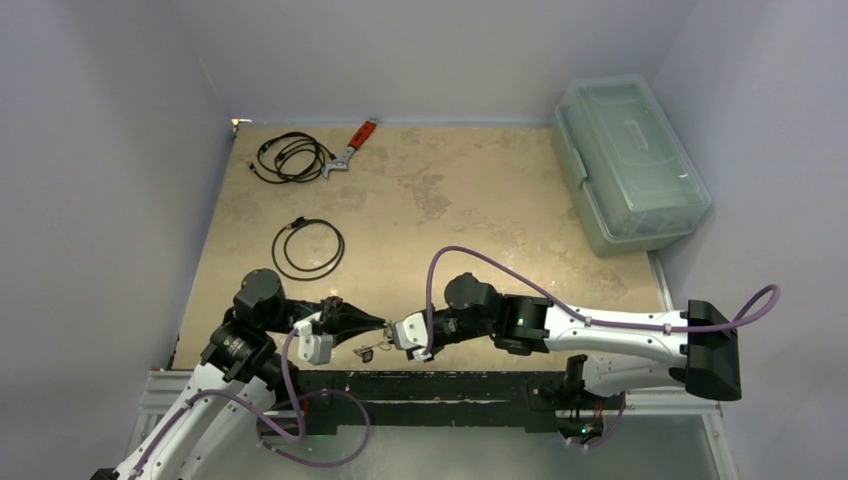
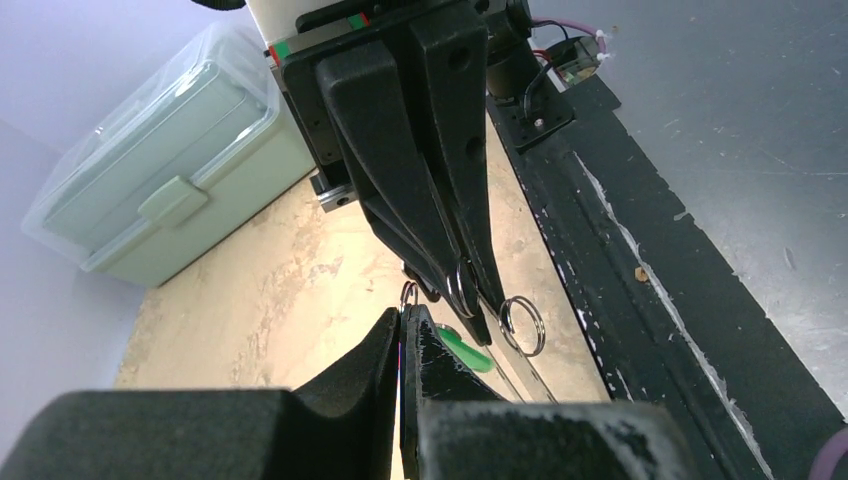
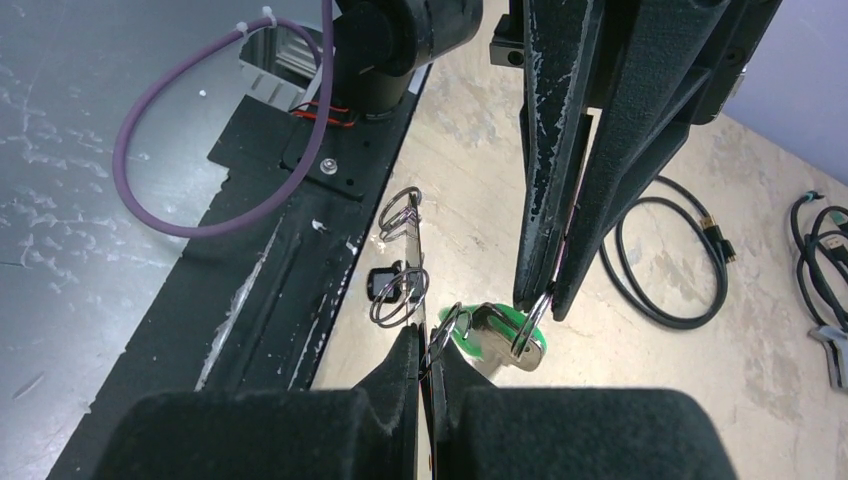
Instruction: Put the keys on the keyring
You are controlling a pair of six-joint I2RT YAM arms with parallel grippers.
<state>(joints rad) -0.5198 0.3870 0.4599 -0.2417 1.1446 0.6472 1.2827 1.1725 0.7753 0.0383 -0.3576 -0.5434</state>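
My two grippers meet tip to tip just above the table's near edge. The left gripper [image 1: 380, 324] [image 2: 404, 318] is shut on the small split ring of the green key [image 3: 500, 335], a silver key with a green tag [image 2: 468, 352] hanging below its tips. The right gripper [image 1: 395, 333] [image 3: 424, 345] is shut on the keyring [image 3: 418, 250], seen edge-on as a thin grey wire. Small metal rings and a dark-tagged key [image 3: 383, 283] dangle from the wire. The blue key is hidden.
Two coiled black cables [image 1: 308, 248] [image 1: 290, 157] lie at the left and back left. Beside the far cable is a red-handled wrench [image 1: 352, 145]. A translucent lidded box [image 1: 628, 165] stands at the back right. A black rail [image 1: 450, 385] runs under the grippers.
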